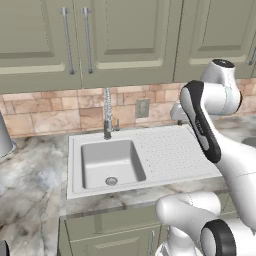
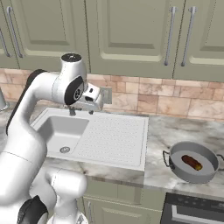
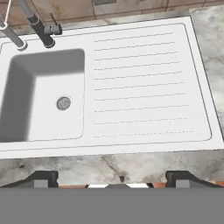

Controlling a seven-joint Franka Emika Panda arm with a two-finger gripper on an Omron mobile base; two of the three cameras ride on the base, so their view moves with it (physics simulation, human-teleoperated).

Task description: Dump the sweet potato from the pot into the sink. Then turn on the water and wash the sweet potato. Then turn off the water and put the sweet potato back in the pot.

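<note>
Sweet potato (image 2: pixel 192 162) lies inside the pot (image 2: pixel 176 169), a small dark brown lump with an orange tinge resting on the pot's lighter grey floor. We see the pot standing on the marbled surface (image 2: pixel 175 131) to the right of the sink (image 2: pixel 55 142), well apart from the basin, with the dotted drainboard (image 2: pixel 114 138) between them. Its short side handle points left, toward the drainboard, and the pot sits upright near the front edge of the surface.

Our hand (image 2: pixel 81 112) hangs above the near edge of the sink, around where the basin meets the drainboard, and it touches nothing. In the hand view its two dark fingertips (image 3: pixel 43 179) stand far apart at the bottom, so the jaws are spread wide with nothing between them.

We see the basin dry, its round metal drain (image 1: pixel 111 181) bare. The tall faucet (image 1: pixel 107 114) with the coiled neck rises at the far rim of the sink, its small side lever (image 1: pixel 116 123) sticking out to the right, and no stream runs from it. Behind it runs a brick-patterned wall (image 1: pixel 50 112) with an outlet plate (image 1: pixel 142 108), under pale green cabinet doors (image 1: pixel 125 35). A pale grey cylinder (image 1: pixel 4 137) stands at the left edge of the left base view.
</note>
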